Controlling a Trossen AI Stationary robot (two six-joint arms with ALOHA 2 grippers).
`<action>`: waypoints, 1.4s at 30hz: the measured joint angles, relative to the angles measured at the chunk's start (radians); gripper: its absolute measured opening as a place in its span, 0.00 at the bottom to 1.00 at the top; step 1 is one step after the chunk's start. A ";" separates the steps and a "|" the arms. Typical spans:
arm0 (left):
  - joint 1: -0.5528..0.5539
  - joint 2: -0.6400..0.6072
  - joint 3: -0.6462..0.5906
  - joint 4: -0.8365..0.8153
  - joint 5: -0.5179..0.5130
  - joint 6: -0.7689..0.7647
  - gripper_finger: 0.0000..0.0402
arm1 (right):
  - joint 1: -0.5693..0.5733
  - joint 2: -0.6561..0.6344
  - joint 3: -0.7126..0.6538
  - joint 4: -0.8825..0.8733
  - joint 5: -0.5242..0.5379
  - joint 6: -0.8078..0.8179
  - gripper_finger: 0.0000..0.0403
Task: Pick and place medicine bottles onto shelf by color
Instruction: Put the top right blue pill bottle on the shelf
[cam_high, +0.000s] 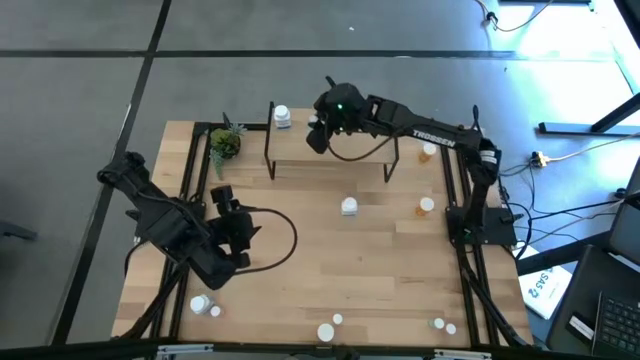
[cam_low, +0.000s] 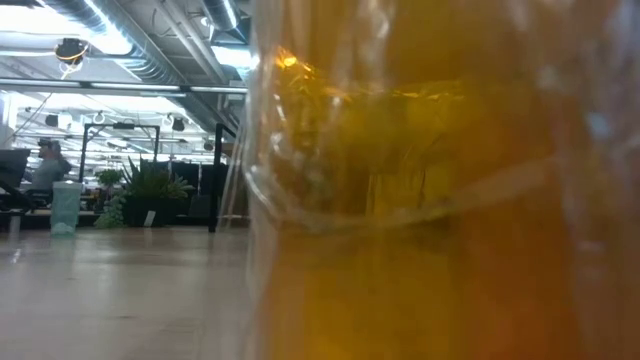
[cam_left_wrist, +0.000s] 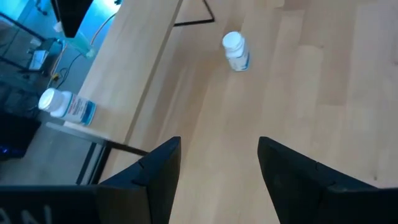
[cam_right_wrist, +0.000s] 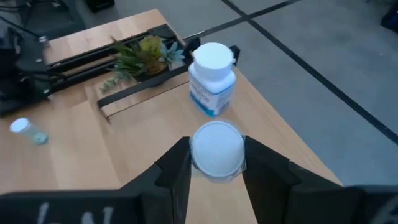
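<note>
We are holding a white-capped bottle (cam_right_wrist: 216, 149) in our right gripper (cam_right_wrist: 216, 163), fingers pinching its cap above the shelf (cam_high: 335, 143), beside another white bottle (cam_right_wrist: 211, 78). It is looking light, rigid and slick. Our left gripper (cam_left_wrist: 217, 165) is waiting, fingers half open.

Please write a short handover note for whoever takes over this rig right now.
Right gripper: jaws shut on a white-capped bottle, over the shelf next to the white bottle already there.
Left gripper: jaws open, empty, over the table's left side.
Done: one white bottle on the shelf.
Left: release the held bottle; collect the centre bottle, the orange ones at right and several along the front edge; sort by color.
</note>
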 joint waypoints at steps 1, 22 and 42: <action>0.006 0.000 0.000 -0.003 0.000 -0.003 0.52 | -0.006 0.008 0.012 -0.002 0.002 -0.003 0.32; 0.061 0.000 0.000 -0.025 0.004 -0.006 0.52 | -0.059 0.126 0.079 -0.001 -0.005 -0.161 0.32; 0.061 0.000 0.000 -0.026 0.031 -0.006 0.52 | -0.060 0.213 0.075 0.071 -0.012 -0.216 0.32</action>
